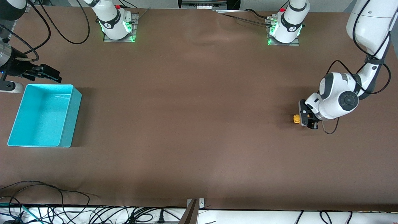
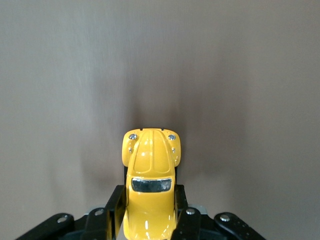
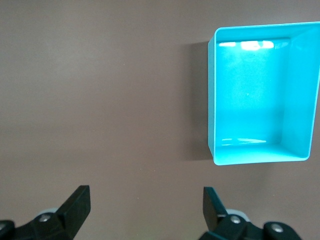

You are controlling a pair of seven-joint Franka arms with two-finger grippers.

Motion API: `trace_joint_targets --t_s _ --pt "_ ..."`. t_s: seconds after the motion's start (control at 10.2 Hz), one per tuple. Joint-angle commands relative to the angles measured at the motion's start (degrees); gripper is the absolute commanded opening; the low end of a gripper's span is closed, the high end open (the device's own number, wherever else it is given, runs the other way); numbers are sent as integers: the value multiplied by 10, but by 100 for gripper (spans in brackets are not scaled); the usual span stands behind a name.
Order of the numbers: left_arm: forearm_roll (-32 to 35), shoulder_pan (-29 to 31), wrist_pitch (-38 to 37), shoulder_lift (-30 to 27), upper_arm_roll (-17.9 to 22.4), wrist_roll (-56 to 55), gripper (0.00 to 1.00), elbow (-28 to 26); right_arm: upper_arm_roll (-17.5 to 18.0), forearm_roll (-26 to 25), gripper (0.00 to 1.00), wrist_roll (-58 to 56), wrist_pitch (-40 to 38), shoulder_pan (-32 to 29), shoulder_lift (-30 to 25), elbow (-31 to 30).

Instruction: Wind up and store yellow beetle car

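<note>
Front view, car: the tiny yellow beetle car [image 1: 297, 119], a glossy rounded toy, sits low at the brown table [image 1: 199, 124] near the left arm's end, well apart from the bin.
Front view, left gripper: the left gripper [image 1: 306, 119] is down at the car, its fingers shut on the toy's body.
Front view, right gripper: the right gripper [image 1: 46, 74] hangs just beside the bin's rim farther from the front camera; this arm waits.
Front view, bin: the turquoise rectangular plastic bin [image 1: 67, 119] at the right arm's end holds nothing.
Left wrist view, grip: the black fingers [image 2: 114, 206] pinch the car's [image 2: 150, 185] rear half from both sides; bonnet and headlights stick out free over the table.
Right wrist view, fingers: both fingertips [image 3: 77, 202] stand wide apart with nothing between them.
Right wrist view, bin: the bin's [image 3: 212, 100] floor is bare, only light glare on it.
Risk, slip: the glossy curved body could squirt out of the pinch during pull-back.
Risk, wind-up: wheels lifted off the cloth would not wind the spring.
Risk, storing: the long carry gives a loose grip time to drop it.
</note>
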Motion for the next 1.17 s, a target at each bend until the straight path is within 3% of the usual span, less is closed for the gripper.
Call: trace_joint_targets --t_s 0.0,1.08 --pt "35 26 15 47 1 38 0 25 0 10 100 0 -5 -1 8 14" --pt "35 40 15 44 1 51 1 25 0 10 100 0 -2 -3 26 15"
